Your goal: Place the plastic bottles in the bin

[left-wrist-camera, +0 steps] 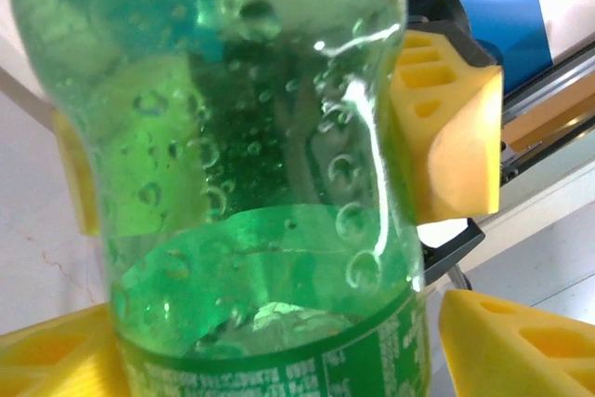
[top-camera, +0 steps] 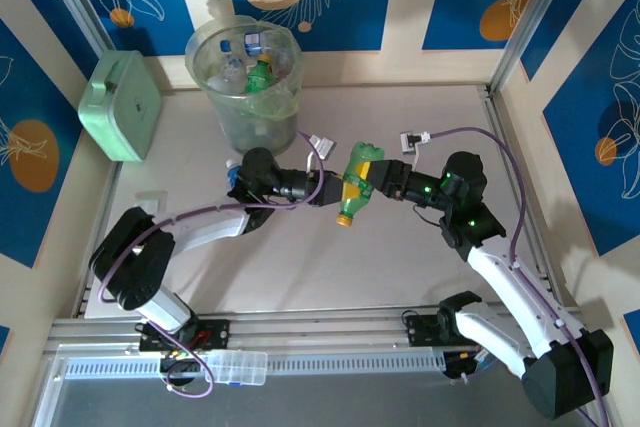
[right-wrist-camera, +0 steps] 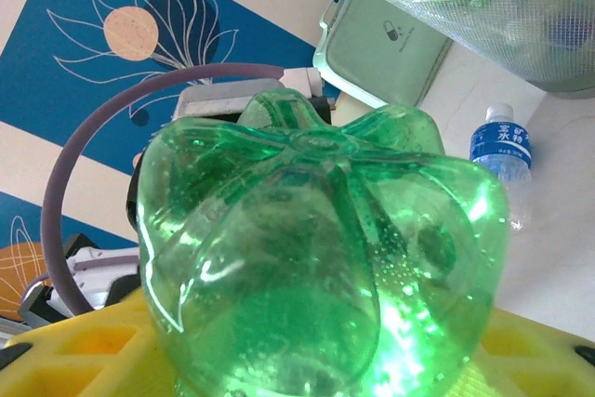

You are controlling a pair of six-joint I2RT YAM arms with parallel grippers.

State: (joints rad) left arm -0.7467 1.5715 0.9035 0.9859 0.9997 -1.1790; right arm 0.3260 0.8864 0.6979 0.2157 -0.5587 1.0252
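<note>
**Top external entry: green bottle mid-handover, right arm to left arm**

- **Item:** The green bottle [top-camera: 363, 159] is hanging above the table between the two arms. Its yellow cap [top-camera: 343, 218] is pointing toward the near edge. It is well apart from the bin [top-camera: 228, 117] at the far left, where several bottles are already lying.
- **Right gripper [top-camera: 373, 179]:** It is pinching the bottle's body. In the left wrist view its pads [left-wrist-camera: 448, 137] are pressing into both sides.
- **Left gripper [top-camera: 345, 190]:** Its fingers [left-wrist-camera: 521, 341] are standing spread on either side of the label band. A sliver of gap is showing at one pad, so it is not clamping yet.
- **Step in hand:** Judging by this, the bottle is passing to the arm nearer the bin. The next move is calling for a firm left pinch before the right lets go, then a lift over the rim.
- **Other stock:** A clear bottle [right-wrist-camera: 502, 151] with a white cap is standing on the table, waiting.
- **Writing:** Fine white print is running along the green label but is too small to read. The clear bottle's blue label is carrying white characters, also illegible.
</note>
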